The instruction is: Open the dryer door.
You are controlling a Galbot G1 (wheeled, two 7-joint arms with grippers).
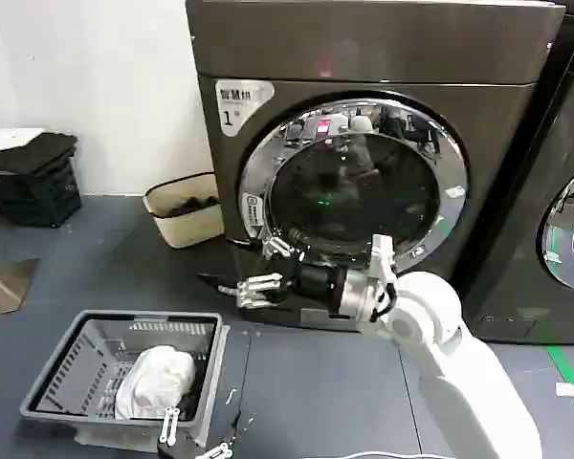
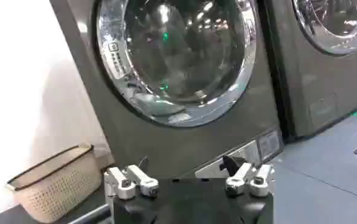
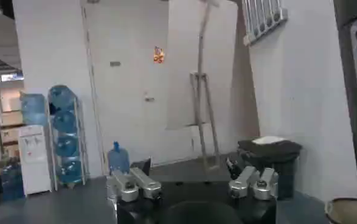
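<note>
Your right gripper (image 1: 268, 270) held fingers apart at the lower left of the door (image 1: 356, 182), door shut on the machine marked 1, your left gripper (image 1: 193, 435) low beside the basket (image 1: 77, 359), fingers apart.

Count of things around the laundry machines
Two dark grey machines, each with one round chrome-rimmed door: the dryer door (image 1: 356, 179) and the second machine's door (image 1: 572, 229); one grey plastic laundry basket (image 1: 86, 356), one beige woven basket (image 1: 184, 208), one black crate (image 1: 33, 182), two grippers, right (image 1: 253, 273) and left (image 1: 193, 438)
</note>
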